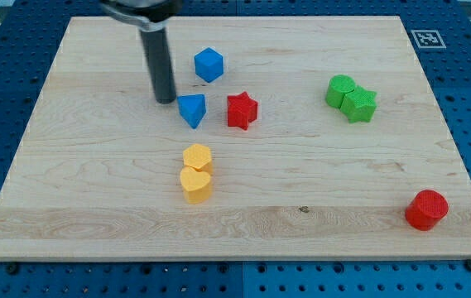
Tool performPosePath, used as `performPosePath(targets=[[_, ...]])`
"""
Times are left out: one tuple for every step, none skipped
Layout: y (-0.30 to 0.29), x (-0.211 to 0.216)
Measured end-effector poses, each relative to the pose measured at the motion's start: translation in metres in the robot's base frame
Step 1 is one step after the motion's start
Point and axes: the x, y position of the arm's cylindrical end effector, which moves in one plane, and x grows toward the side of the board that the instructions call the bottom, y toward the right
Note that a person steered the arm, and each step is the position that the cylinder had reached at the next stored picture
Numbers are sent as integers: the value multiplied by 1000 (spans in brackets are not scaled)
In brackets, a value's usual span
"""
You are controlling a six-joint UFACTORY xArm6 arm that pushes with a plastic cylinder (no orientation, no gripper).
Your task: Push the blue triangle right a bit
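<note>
Camera view, my tip (pixel 165 100) just left of blue triangle (pixel 192 109), red star (pixel 242 110) beyond, no jaws

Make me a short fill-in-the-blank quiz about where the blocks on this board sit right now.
1. My tip sits just to the view's ____ of the blue triangle.
2. The block just right of the blue triangle is a red ____.
3. The two ____ blocks touch near the view's upper right.
4. The red cylinder sits near the board's lower ____ corner.

Missing words: left; star; green; right
</note>
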Motion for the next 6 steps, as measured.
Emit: performPosePath(targets=[[-16,0],[-4,0],[4,5],[-3,19],[-16,27],[5,27]])
